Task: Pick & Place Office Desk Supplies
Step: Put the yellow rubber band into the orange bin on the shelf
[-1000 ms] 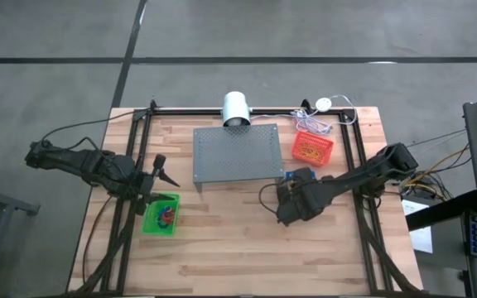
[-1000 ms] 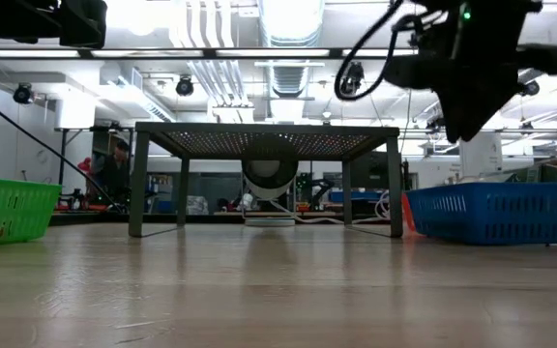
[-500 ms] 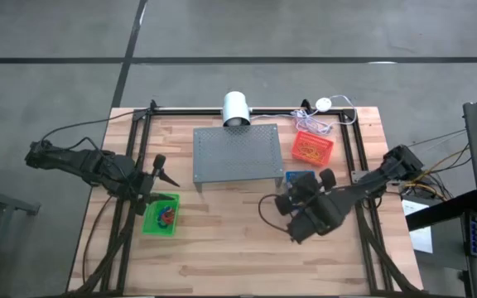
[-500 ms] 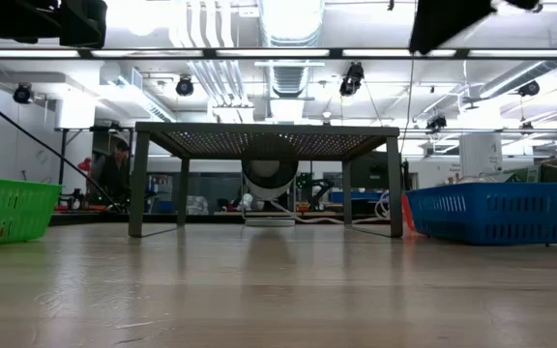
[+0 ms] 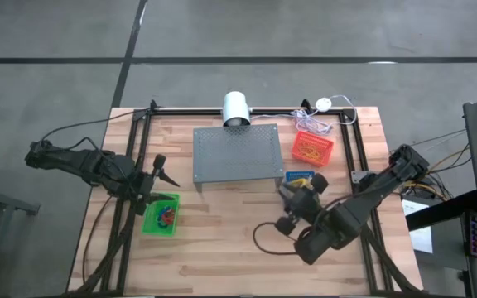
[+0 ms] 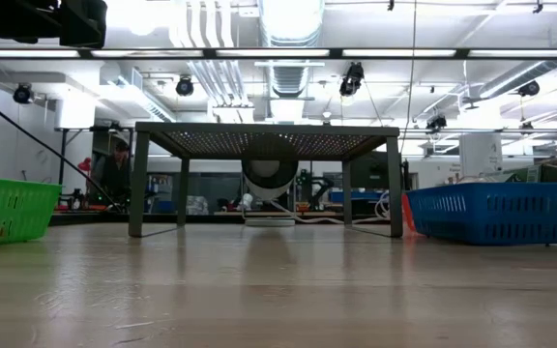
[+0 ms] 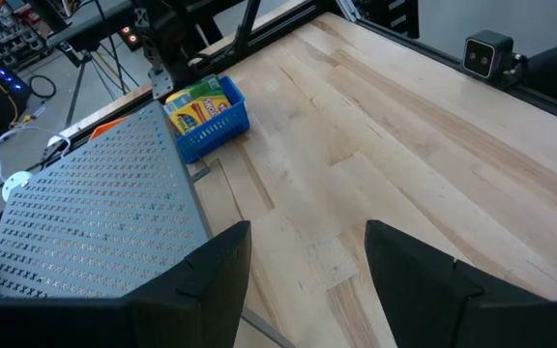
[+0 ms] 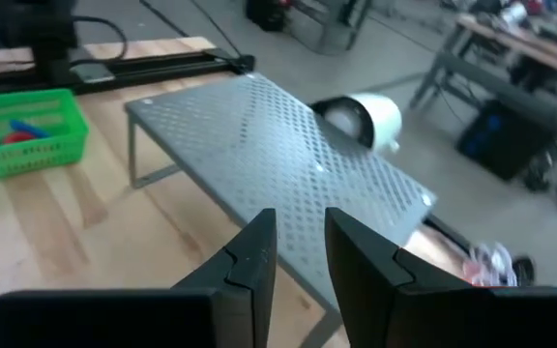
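Observation:
The green-and-yellow crayon box (image 7: 199, 101) lies in the blue basket (image 7: 216, 130), which stands right of the grey stand. My right gripper (image 5: 292, 192) hangs high just beside that basket (image 5: 298, 175), pointing toward the stand. Its fingers (image 8: 301, 232) stand a little apart with nothing between them. Red and blue bands (image 5: 166, 217) lie in the green basket (image 5: 161, 215) at the left. Tan rubber bands (image 5: 310, 149) fill the red basket (image 5: 312, 147). My left gripper (image 5: 162, 171) waits open above the green basket's far side, its fingers (image 7: 307, 242) wide and empty.
The grey perforated stand (image 5: 236, 153) occupies the table's far middle, with a white cylinder (image 5: 236, 108) and a white cable (image 5: 321, 116) behind it. Black frame rails run along both sides. Bare wood lies in the near middle (image 5: 222, 240).
My right gripper has risen out of the top of the low view, and the arm has swung toward the table's near edge. Its wrist has rolled and tipped up from a steep downward point to a shallow one. The baskets and the stand have kept their places.

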Robot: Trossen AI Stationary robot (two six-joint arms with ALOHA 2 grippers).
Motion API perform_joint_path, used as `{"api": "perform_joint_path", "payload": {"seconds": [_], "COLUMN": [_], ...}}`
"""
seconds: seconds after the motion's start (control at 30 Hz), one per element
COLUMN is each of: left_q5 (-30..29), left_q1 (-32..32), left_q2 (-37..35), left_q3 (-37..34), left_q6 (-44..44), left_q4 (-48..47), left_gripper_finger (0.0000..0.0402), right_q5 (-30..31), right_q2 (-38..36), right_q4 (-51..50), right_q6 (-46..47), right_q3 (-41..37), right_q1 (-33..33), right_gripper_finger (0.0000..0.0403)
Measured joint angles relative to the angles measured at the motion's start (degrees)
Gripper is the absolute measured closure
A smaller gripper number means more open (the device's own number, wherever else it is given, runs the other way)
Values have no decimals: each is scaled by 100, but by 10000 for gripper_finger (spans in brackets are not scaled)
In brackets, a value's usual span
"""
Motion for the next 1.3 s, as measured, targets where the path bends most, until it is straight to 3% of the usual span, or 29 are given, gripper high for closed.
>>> {"api": "perform_joint_path", "payload": {"seconds": [0.4, 0.57, 0.8, 0.9, 1.13, 1.3], "left_q5": [-1, -1, -1, -1, 1, 1], "left_q1": [0, 0, 0, 0, 0, 0], "left_q2": [1, -1, -1, 1, -1, -1], "left_q3": [0, 0, 0, 0, -1, 0], "left_q6": [0, 0, 0, 0, 0, -2], "left_q4": [0, 0, -1, 0, 0, 0], "left_gripper_finger": [193, 193, 193, 193, 192, 193], "right_q5": [10, -382, -1800, -2008, -1702, -595], "right_q2": [-275, -728, -1618, -1950, -2548, -2881], "right_q4": [2214, 3749, 6843, 7567, 7798, 7655], "right_q6": [-3123, -4397, -6460, -6793, -6807, -6802], "right_q3": [-333, -1045, -2609, -3200, -3950, -4141], "right_q1": [-8, -52, -473, -661, -968, -1134], "right_gripper_finger": [312, 312, 312, 312, 313, 314]}}
